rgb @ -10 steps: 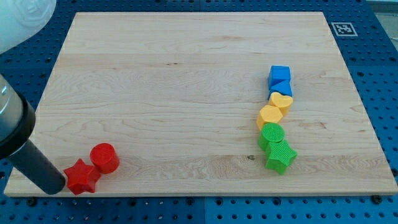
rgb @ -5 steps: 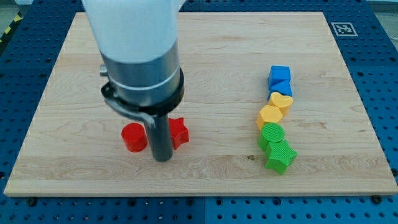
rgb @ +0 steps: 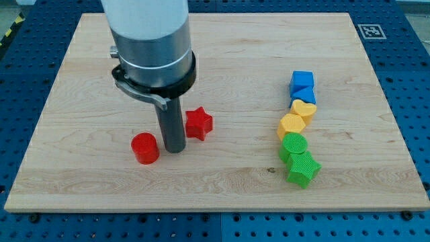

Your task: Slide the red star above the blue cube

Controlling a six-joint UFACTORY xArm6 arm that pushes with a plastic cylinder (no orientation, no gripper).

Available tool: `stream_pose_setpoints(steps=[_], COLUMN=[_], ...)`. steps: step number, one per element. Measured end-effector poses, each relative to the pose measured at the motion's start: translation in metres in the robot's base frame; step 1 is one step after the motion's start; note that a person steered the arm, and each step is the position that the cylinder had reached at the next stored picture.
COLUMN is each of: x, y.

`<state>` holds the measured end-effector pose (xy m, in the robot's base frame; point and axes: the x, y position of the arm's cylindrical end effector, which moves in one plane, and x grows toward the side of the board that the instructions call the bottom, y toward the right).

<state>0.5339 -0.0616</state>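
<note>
Mid-board, a bit toward the view's left: red star [rgb: 199, 124] lying flat on the wooden board [rgb: 222, 60], well apart from the blue cube [rgb: 302, 80], which sits far over at the view's right at the top of a little column of blocks. Directly below the cube and touching it, a blue block [rgb: 304, 94] of unclear shape (wedge-ish maybe), then a yellow heart [rgb: 304, 109], a yellow block [rgb: 291, 126], a green cylinder [rgb: 294, 144] and a green star [rgb: 303, 168], all packed in a line.

My tip [rgb: 175, 149] planted just beside the star's lower-left edge, probably touching or close to it, with the red cylinder [rgb: 144, 148] near on the other side, apart from both. Makes sense as a pushing spot: sitting left-below the star means a shove goes right and up, exactly toward the open wood above the cube. No pincer on this rig at all, just a plain rod, so nothing to open, close or grip.

As for heading: no real long axis on a star, roughly as wide as tall. One point aimed toward the view's top, another toward the right. Hard to call finer than that. Some way to go yet, well under half of the board's width.
</note>
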Motion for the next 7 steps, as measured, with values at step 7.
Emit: stream_pose_setpoints(steps=[7], x=[-0.113], y=[0.067])
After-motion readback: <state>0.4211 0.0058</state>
